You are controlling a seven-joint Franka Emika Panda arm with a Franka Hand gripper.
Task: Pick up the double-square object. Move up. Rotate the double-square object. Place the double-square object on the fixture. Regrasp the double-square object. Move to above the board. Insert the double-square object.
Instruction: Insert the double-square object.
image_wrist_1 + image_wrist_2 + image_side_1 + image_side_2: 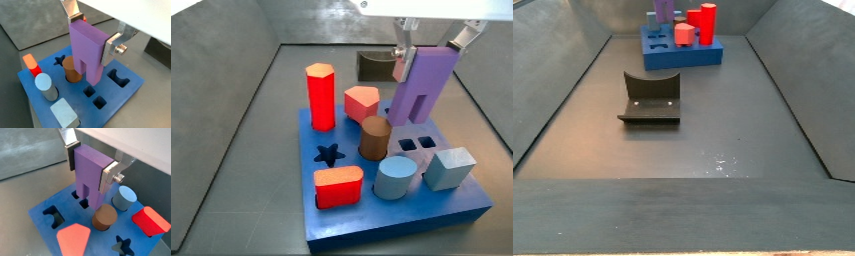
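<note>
The purple double-square object (87, 50) (90, 175) stands upright in my gripper (93, 34) (91, 167), which is shut on its upper part, one silver finger on each side. In a side view the gripper (428, 55) holds the double-square object (421, 90) over the back right of the blue board (398, 215). Its stepped lower end hangs above the board, not yet lined up with the two square holes (93, 97). The dark fixture (651, 100) (374, 66) stands bare on the floor, apart from the board (660, 55).
Standing in the board are a tall red hexagonal prism (319, 95), a brown cylinder (374, 138) right beside the purple block, a pale blue cylinder (396, 178), a pale blue cube (449, 168) and two red pieces (339, 185). A star hole (329, 155) is open. Grey walls enclose the floor.
</note>
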